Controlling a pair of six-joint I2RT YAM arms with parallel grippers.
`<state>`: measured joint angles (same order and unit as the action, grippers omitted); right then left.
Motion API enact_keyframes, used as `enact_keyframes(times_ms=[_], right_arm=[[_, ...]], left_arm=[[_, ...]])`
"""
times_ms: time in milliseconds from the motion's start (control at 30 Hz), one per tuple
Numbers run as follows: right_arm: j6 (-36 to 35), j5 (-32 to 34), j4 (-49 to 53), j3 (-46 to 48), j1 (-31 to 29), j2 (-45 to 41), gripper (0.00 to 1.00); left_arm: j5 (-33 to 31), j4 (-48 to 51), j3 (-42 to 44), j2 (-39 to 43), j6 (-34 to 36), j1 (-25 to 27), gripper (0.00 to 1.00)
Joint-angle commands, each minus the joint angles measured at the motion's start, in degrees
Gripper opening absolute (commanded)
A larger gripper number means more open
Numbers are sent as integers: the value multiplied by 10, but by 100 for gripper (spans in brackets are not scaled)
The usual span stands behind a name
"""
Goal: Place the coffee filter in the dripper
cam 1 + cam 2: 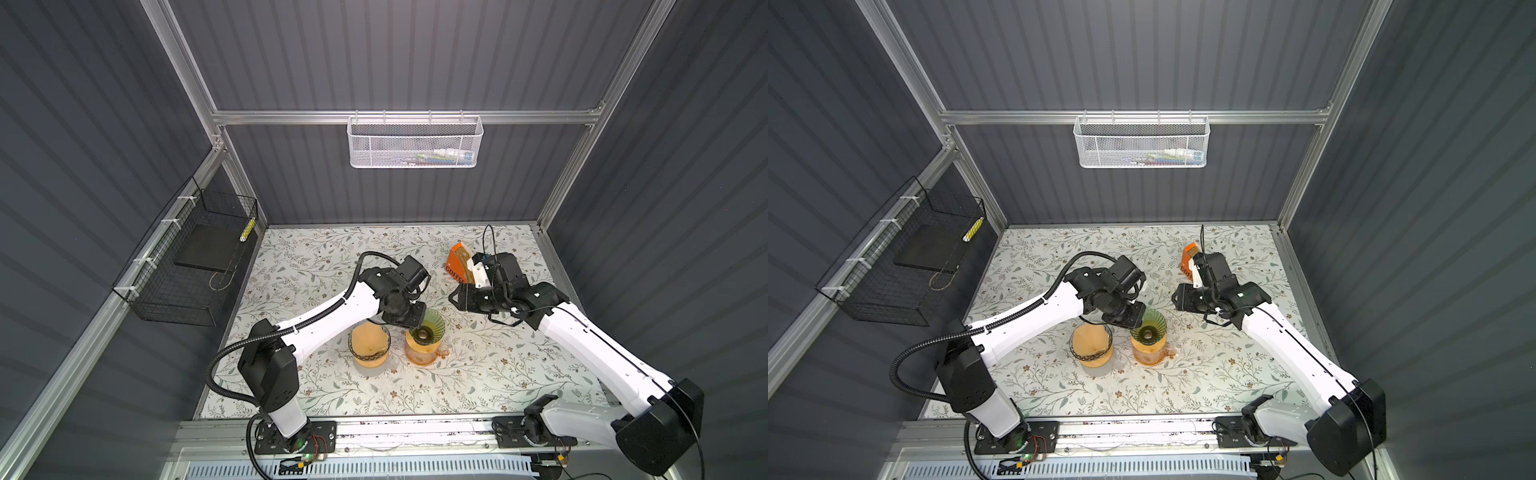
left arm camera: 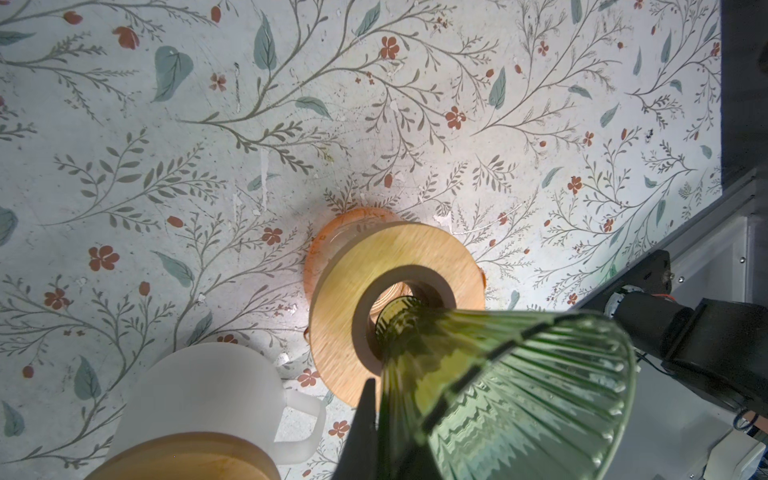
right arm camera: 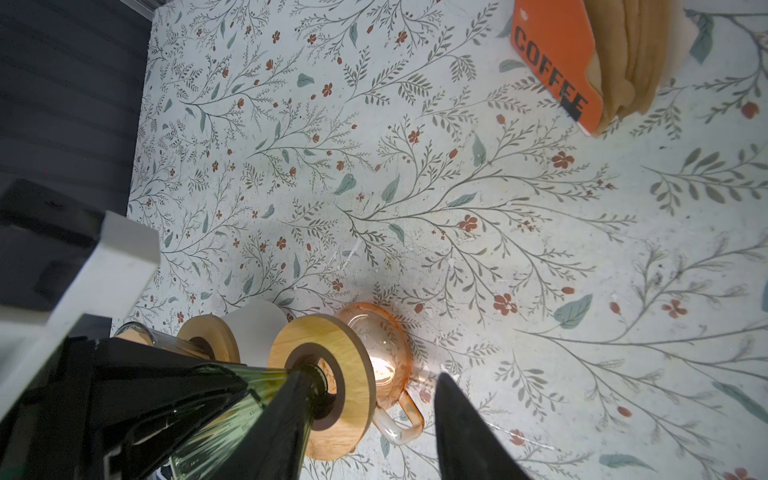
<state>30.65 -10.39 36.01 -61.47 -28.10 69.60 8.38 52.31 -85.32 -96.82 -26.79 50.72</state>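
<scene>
The dripper (image 1: 432, 326) (image 1: 1150, 326) is a green ribbed glass cone on a wooden ring (image 2: 374, 257) over an orange glass mug (image 3: 382, 332). My left gripper (image 1: 415, 321) (image 2: 380, 415) is shut on the dripper's (image 2: 519, 374) left rim, one finger outside the wall and one inside. The coffee filters (image 3: 627, 62) are a brown stack in an orange "COFFEE" holder (image 1: 455, 262) (image 1: 1187, 259) at the back right. My right gripper (image 1: 456, 297) (image 3: 370, 376) hangs open and empty between the holder and the dripper (image 3: 232, 411).
A second glass cone on a wooden ring and a white mug (image 1: 370, 345) (image 2: 199, 395) stands just left of the dripper, under my left arm. A white mesh basket (image 1: 415, 143) hangs on the back wall. A black wire basket (image 1: 191, 266) is fixed to the left wall.
</scene>
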Motion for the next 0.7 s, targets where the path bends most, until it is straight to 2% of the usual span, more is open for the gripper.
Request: enact_keyframes(times_ms=[0, 667], right_arm=[[5, -3, 1, -1, 3, -1, 51], [11, -11, 12, 19, 1, -17, 49]], left_arm=[[1, -3, 2, -10, -2, 3, 0], [-14, -8, 18, -16, -5, 3, 0]])
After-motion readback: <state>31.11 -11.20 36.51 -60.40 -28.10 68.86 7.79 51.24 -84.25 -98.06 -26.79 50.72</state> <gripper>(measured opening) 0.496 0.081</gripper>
